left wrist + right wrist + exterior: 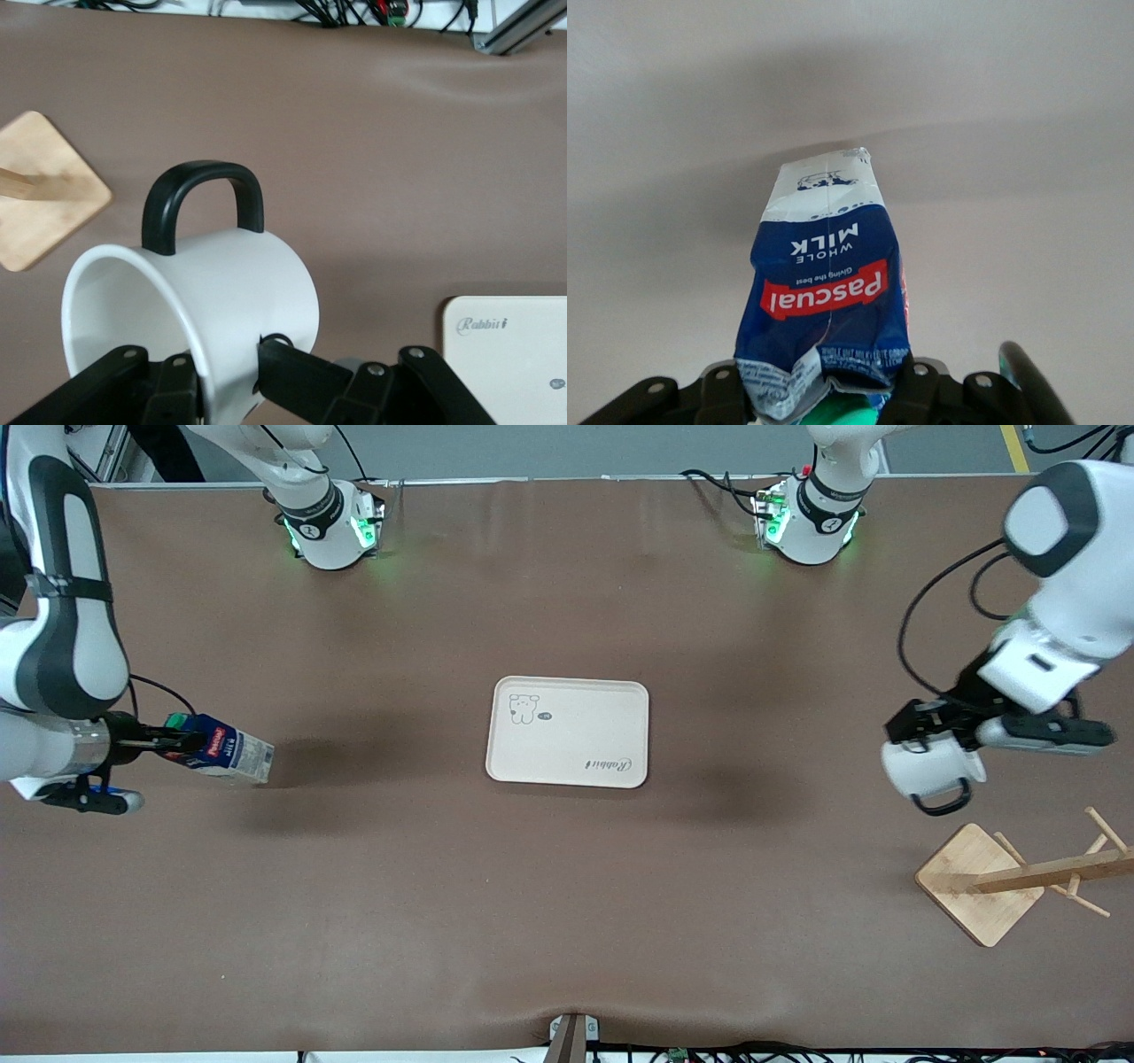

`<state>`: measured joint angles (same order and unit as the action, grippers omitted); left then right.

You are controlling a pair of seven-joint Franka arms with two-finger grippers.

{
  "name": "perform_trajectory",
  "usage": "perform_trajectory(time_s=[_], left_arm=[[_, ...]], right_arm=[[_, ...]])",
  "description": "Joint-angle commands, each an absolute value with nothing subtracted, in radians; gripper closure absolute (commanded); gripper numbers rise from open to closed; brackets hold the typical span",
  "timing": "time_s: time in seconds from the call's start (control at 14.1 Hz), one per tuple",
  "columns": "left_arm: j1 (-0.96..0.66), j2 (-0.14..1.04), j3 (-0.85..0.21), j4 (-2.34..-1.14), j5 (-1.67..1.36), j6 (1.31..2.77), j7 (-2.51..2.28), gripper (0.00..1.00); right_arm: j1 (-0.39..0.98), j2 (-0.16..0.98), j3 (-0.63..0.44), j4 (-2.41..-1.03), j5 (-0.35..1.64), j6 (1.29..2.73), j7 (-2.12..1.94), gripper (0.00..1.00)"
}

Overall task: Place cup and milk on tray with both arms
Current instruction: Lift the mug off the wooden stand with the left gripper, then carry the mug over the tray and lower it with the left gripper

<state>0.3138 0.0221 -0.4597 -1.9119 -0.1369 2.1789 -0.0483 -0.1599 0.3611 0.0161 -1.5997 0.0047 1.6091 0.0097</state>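
Observation:
The cream tray lies at the table's middle and holds nothing. My right gripper grips the top of the blue and white milk carton and holds it tipped sideways above the table at the right arm's end; in the right wrist view the carton sits crumpled between the fingers. My left gripper is shut on the rim of the white cup, held in the air at the left arm's end, its black handle showing. A corner of the tray shows in the left wrist view.
A wooden rack with a square base and pegs stands near the left arm's end, nearer the front camera than the cup; it also shows in the left wrist view. The arms' bases stand along the table's back edge.

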Motion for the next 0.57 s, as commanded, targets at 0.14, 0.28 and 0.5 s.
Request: perform_trajectory(time_s=[0.14, 0.28, 0.5], left_arm=[[0.229, 0.240, -0.609, -1.740, 0.061, 2.163, -0.319, 1.00], [0.128, 0.331, -0.609, -1.682, 0.136, 2.163, -0.406, 1.00], [0.002, 0.426, -0.604, -1.612, 0.227, 2.151, -0.512, 1.00]], right_arm=[[-0.124, 0.359, 0.021, -1.504, 0.003, 1.580, 0.012, 1.00], [-0.126, 0.367, 0.025, -1.447, 0.023, 1.582, 0.012, 1.00], [-0.103, 0.368, 0.023, -1.407, 0.020, 1.588, 0.017, 1.00]])
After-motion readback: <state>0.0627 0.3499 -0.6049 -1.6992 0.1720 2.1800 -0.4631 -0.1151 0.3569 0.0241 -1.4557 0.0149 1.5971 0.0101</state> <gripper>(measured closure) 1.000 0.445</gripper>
